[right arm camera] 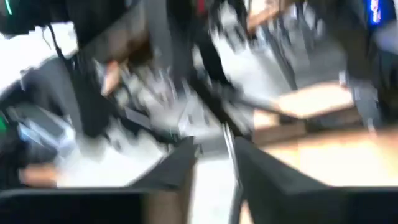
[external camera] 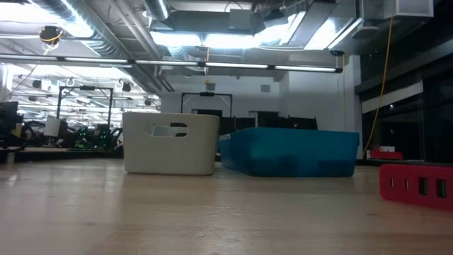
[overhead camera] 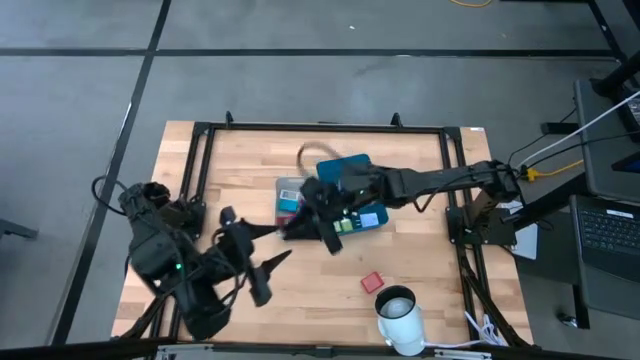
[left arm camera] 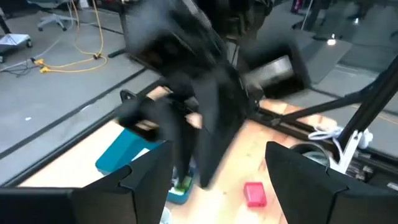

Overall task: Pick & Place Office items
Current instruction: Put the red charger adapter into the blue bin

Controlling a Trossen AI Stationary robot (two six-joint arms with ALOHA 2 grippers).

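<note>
Seen from above, the teal tray and the grey bin stand side by side at mid-table. Small green and light blue office items lie at the tray's near end, and pink and blue ones lie in the bin. One red piece rests flat on the wood. My right gripper reaches from the right over the tray to the bin's near edge; its wrist view is smeared. My left gripper hovers open near the table's left-near part, pointing at the tray. In its wrist view its fingers stand wide apart around nothing.
A white cup stands at the near edge right of centre, close to the red piece. A black frame runs around the table top. Bare wood lies between the left gripper and the red piece. At table height the bin, the tray and the red piece show.
</note>
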